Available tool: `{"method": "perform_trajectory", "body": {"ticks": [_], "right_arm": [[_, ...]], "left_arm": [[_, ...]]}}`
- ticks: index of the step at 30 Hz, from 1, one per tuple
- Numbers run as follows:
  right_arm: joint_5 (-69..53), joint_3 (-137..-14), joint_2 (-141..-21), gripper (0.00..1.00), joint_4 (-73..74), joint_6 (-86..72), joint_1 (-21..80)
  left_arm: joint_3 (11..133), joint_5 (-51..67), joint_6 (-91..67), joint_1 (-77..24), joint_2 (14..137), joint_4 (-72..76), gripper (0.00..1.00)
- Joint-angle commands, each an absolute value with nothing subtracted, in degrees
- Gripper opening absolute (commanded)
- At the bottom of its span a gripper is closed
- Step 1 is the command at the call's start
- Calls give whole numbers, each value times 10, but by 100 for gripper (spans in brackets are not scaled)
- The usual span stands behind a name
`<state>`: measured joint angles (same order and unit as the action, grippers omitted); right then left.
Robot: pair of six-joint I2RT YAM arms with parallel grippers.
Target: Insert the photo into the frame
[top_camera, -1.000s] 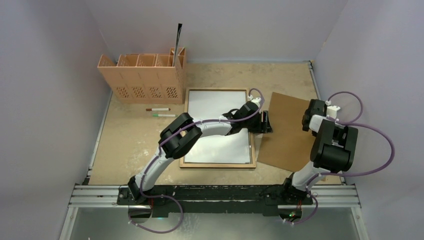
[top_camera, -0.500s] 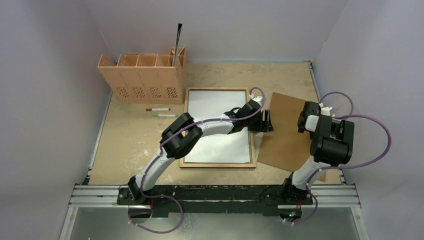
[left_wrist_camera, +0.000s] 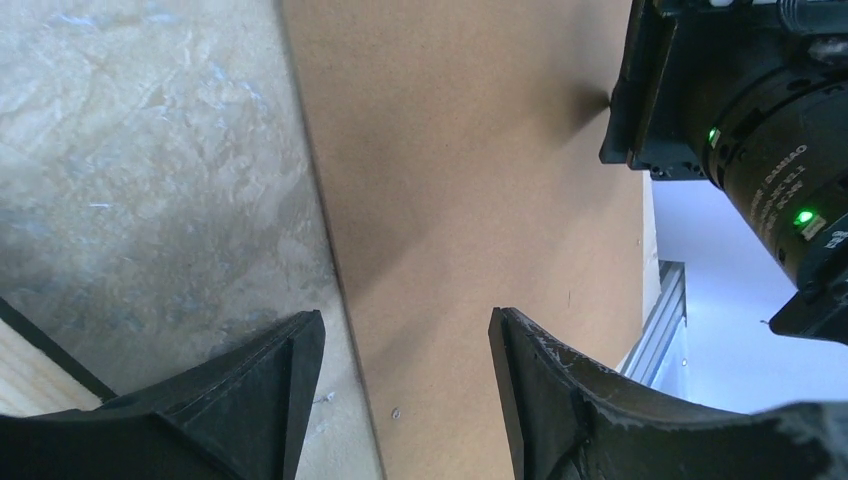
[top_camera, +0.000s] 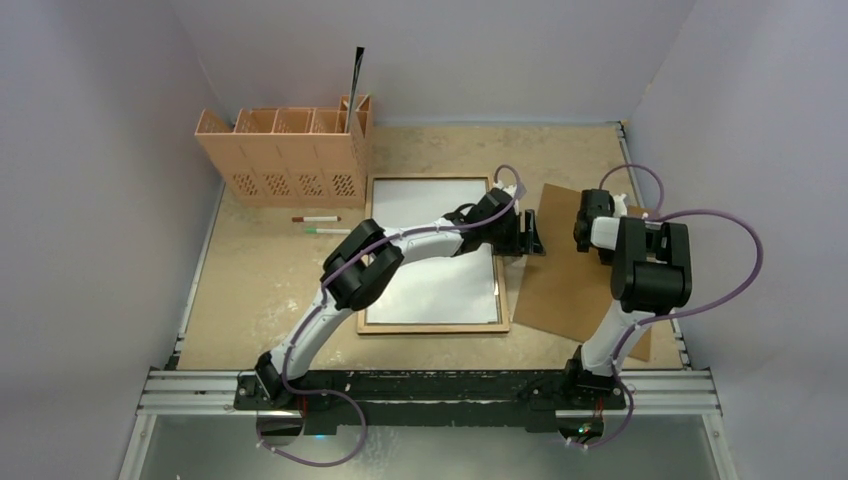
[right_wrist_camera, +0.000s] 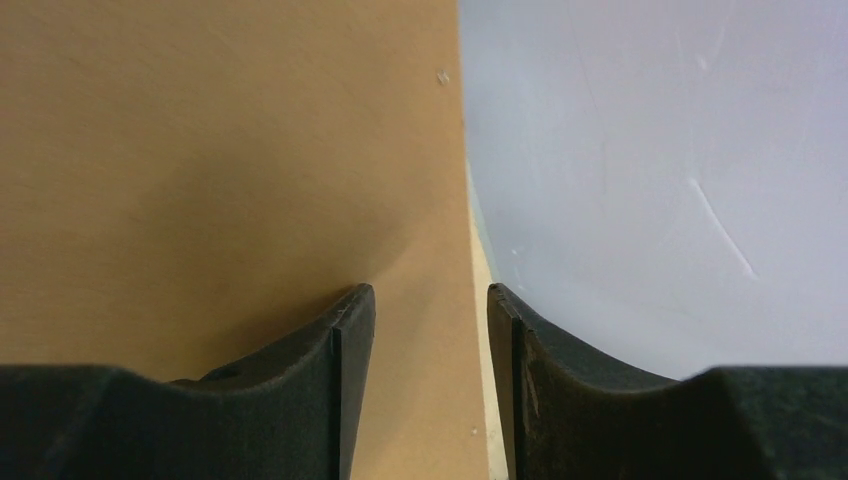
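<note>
Left fingers [left_wrist_camera: 262, 400] and right fingers [right_wrist_camera: 300, 400] are held parted, empty, at opposite edges of the backing board [top_camera: 560, 290], presumably to lift it onto the frame [top_camera: 435, 327], laid back-up at table [top_camera: 260, 290] centre, photo [top_camera: 420, 200] apparently inside.

Tallied from my remote station: two arms over the surface [top_camera: 260, 290], the left arm [top_camera: 360, 270] and the right arm [top_camera: 650, 265], with one pincer apiece, left pincer [left_wrist_camera: 405, 335] and right pincer [right_wrist_camera: 430, 300]. I count one frame [top_camera: 432, 328], one white sheet [top_camera: 440, 280] inside it, one brown board [top_camera: 565, 280] toward the right edge, two pens, a reddish pen [top_camera: 316, 218] and a green pen [top_camera: 327, 230], and one slotted rack [top_camera: 285, 165] near the far left corner, holding one thin dark item [top_camera: 357, 75].
</note>
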<state>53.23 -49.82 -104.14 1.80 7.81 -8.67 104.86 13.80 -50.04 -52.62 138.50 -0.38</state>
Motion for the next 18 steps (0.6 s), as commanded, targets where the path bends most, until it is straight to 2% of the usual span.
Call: {"method": "perform_trajectory", "body": {"ticks": [1,7,14,18], "right_arm": [[361,-534,-1069,51,28,59,-74],[261,-594,-1098,51,37,46,-73],[10,-599,-1087,51,3,17,-74],[-79,-602,-1071,52,-13,4,-75]], "left_arm": [[1033,128,-491,-483,1405,-52,66],[1061,121,-462,-466,1417,-75,66],[1052,110,-436,-468,1406,-92,66],[1052,114,-427,-468,1402,-96,66]]}}
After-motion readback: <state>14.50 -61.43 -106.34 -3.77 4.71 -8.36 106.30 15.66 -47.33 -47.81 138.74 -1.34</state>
